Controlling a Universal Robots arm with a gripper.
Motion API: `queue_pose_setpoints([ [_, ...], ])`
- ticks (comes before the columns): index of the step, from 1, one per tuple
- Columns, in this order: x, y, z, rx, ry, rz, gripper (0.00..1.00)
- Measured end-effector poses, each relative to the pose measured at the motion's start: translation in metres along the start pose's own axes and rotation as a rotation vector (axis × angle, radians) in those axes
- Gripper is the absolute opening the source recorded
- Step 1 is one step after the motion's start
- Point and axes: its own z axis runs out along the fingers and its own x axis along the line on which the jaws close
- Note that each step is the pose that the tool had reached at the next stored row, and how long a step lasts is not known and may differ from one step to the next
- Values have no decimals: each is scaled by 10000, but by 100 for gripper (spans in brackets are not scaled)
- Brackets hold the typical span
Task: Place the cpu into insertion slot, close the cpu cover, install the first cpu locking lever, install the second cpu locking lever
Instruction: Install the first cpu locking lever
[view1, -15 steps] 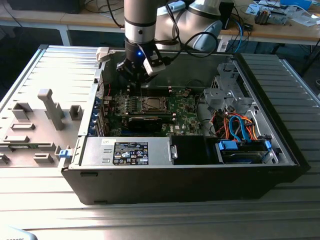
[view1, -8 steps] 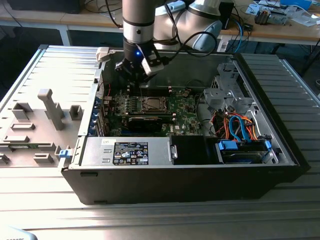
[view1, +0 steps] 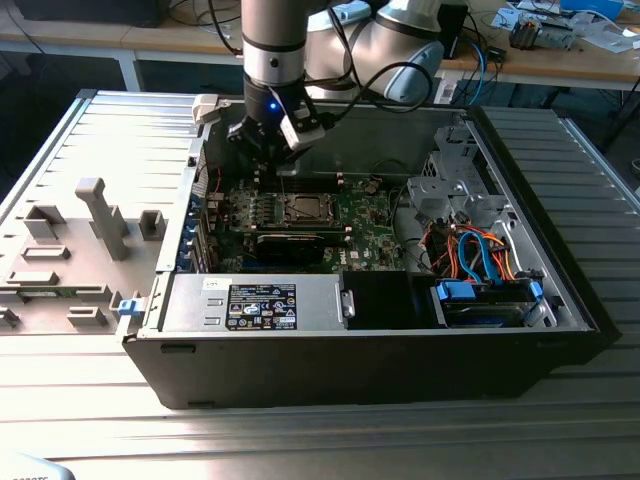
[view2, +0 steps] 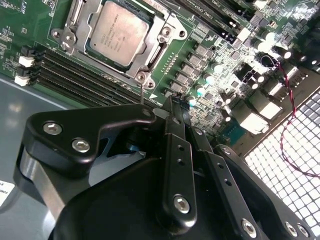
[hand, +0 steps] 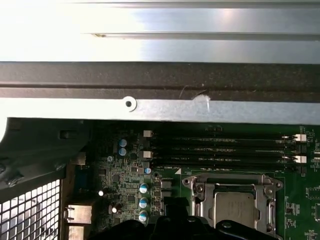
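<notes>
The cpu (view2: 117, 31) lies flat in the insertion slot (view1: 305, 208) on the green board, its dull silver top facing up. The cpu cover (view2: 107, 62) lies down around it as a silvery frame. Both also show in the first wrist view, cpu (hand: 234, 209) inside the slot's metal rim (hand: 200, 192). My gripper (view1: 268, 150) hangs inside the open case, just behind the slot and a little above the board. In the second wrist view the black fingers meet at the gripper's tip (view2: 172, 102), shut, beside a thin metal rod (view2: 141, 92) that rises at the socket's corner.
Black memory slots (view2: 65, 75) run beside the socket. A labelled power-supply box (view1: 255, 300) fills the case front, with a blue drive bay (view1: 485, 298) and orange and blue cables (view1: 470, 250) on the exterior view's right. Grey fixture blocks (view1: 95, 215) stand outside the case on its left.
</notes>
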Motion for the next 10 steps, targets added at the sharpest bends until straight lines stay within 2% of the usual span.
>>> queue_pose_setpoints([
  [10,43,25,1,-1,-1,0,11],
])
